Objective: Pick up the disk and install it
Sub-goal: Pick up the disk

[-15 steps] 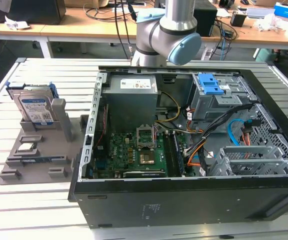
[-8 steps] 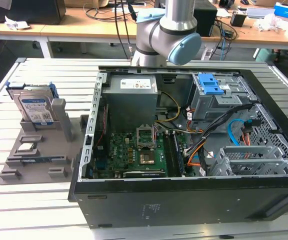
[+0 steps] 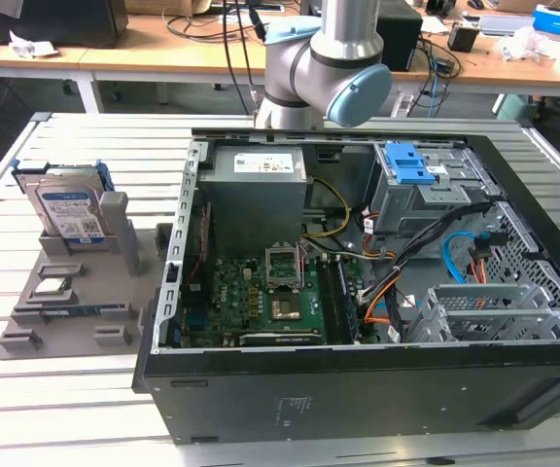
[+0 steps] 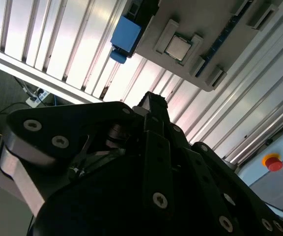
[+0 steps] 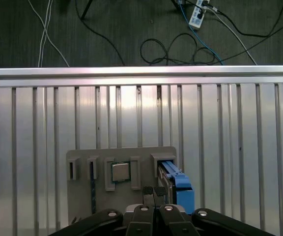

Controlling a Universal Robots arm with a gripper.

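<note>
One arm (image 3: 324,63) held high, disk (image 3: 66,206) in its stand

Exterior view: the arm bends behind the open computer case (image 3: 358,394). The disk stands upright in a grey holder (image 3: 115,233) on the slatted table (image 3: 95,146), at the exterior view's left of the case.
Second wrist view: the gripper (image 4: 154,100) hangs well above the holder.
First wrist view: the gripper looks down on the disk, its two fingers (image 5: 148,190) pressed together, holding nothing.

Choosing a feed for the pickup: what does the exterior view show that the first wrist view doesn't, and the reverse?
Exterior view: the open computer case with its blue-latched drive cage, to the exterior view's right of the disk. First wrist view: the gripper, seen against the grey fixture, and floor cables beyond the table edge. Both: the disk standing on edge in the fixture, a processor chip beside it.
</note>
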